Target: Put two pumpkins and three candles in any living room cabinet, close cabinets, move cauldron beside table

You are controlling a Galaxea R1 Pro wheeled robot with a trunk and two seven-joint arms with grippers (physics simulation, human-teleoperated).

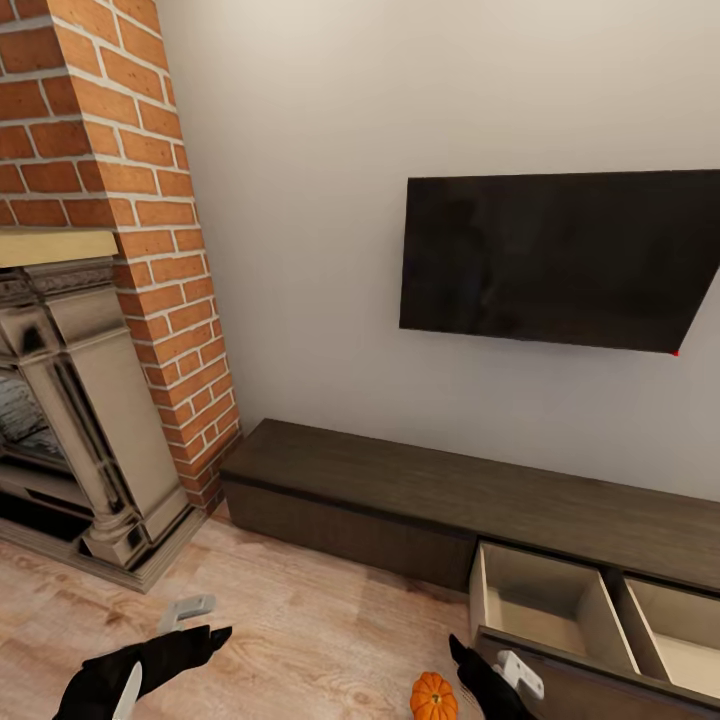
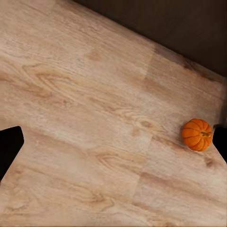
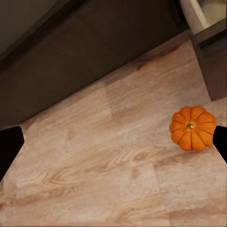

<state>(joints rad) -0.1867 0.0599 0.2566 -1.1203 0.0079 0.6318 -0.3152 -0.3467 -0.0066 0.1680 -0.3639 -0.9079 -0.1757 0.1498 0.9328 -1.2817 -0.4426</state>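
Head view: a long, low dark brown cabinet [image 1: 430, 490] runs along the base of a pale wall [image 1: 300, 200], under a dark wall-mounted television [image 1: 560, 260]. Toward its right end, two drawers are pulled out side by side, the nearer drawer [image 1: 545, 600] and its neighbour [image 1: 675, 635] both showing pale wood interiors with nothing visible inside. At far left stands a red brick chimney [image 1: 120, 200] with a grey stone fireplace [image 1: 70, 400] at its foot. The floor [image 1: 300, 630] is light wood plank.

One orange ribbed pumpkin [image 1: 434, 697] sits on the floor at the lower edge of the view, just in front of the cabinet and just left of the nearer open drawer. The right gripper [image 1: 480, 675] hangs just beside it, on the drawer side, not visibly touching. The left gripper [image 1: 195, 635] hovers over bare floor, well apart from the pumpkin.

Left wrist view: the pumpkin [image 2: 197, 134] sits upright on the planks, seen at a slant, near one dark fingertip [image 2: 220, 142]; the fingers stand wide apart, released and empty.

Right wrist view: the pumpkin [image 3: 192, 127] is seen from above, stem centred, just beside one fingertip [image 3: 220, 142]. The other fingertip [image 3: 9, 146] is far across, so this gripper is also spread and holding nothing. A corner of the open drawer [image 3: 208, 42] shows beyond the pumpkin.
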